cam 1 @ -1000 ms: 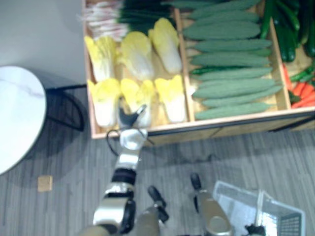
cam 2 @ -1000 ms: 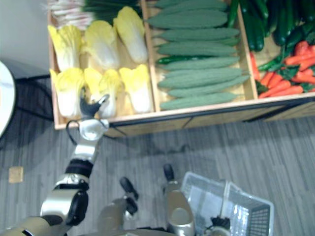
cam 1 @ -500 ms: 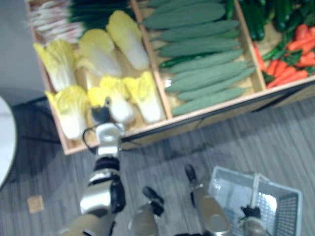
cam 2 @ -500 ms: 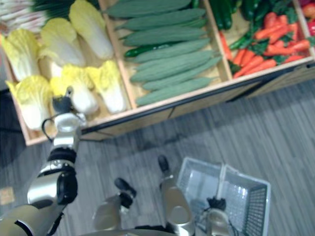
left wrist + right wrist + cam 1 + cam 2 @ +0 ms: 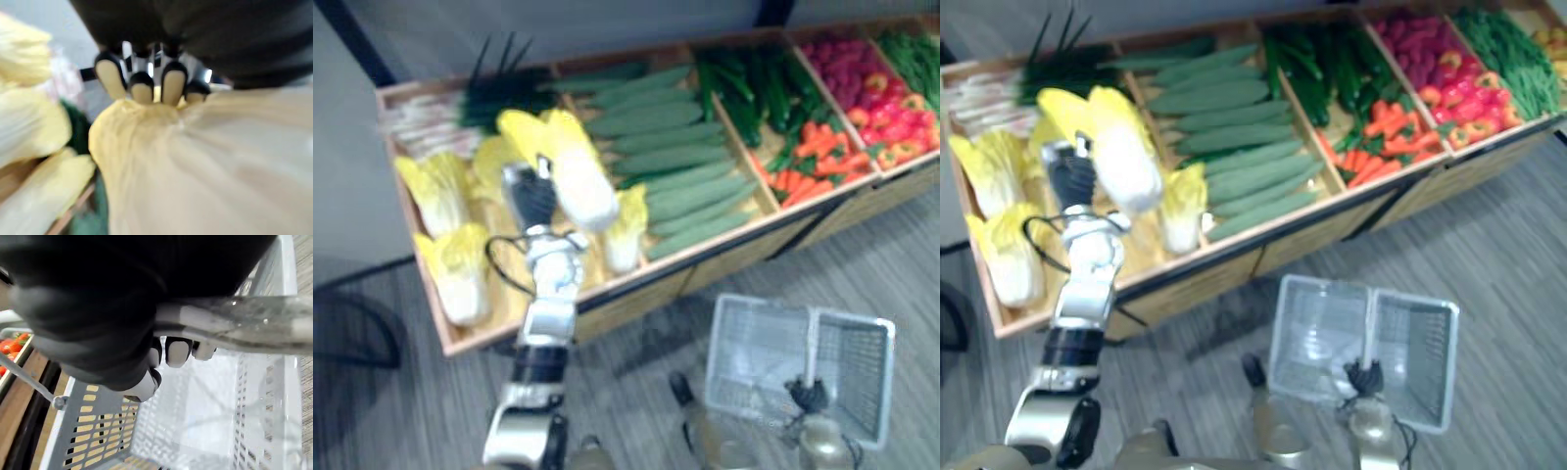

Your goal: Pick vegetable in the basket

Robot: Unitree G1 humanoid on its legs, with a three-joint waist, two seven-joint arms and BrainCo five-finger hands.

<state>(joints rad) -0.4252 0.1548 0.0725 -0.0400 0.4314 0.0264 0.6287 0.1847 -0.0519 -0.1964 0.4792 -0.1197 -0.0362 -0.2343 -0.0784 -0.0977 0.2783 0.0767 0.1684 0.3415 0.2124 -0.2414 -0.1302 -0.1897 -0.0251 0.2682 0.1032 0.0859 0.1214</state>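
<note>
My left hand [image 5: 530, 196] is shut on a pale yellow napa cabbage [image 5: 576, 172] and holds it up above the leftmost bin of the wooden display [image 5: 636, 284]. In the left wrist view its tan fingertips [image 5: 142, 83] curl over the cabbage [image 5: 210, 166]. Several more cabbages [image 5: 999, 235] lie in that bin. A grey plastic basket [image 5: 759, 362] hangs low at the right over the floor. My right hand [image 5: 1363, 377] is shut on its handle [image 5: 244, 323], with the fingers [image 5: 176, 350] wrapped under the bar. The basket [image 5: 195, 426] holds nothing.
The display's other bins hold cucumbers [image 5: 675, 166], dark green vegetables [image 5: 754, 88], carrots [image 5: 808, 157], red peppers [image 5: 862, 83] and green beans [image 5: 1503, 49]. Spring onions [image 5: 460, 103] lie at the back left. Grey plank floor [image 5: 1489, 245] stretches between display and basket.
My left hand has curled shut on a cabbage and lifted it out of the bin. The camera has swung, so more of the display's right side shows.
</note>
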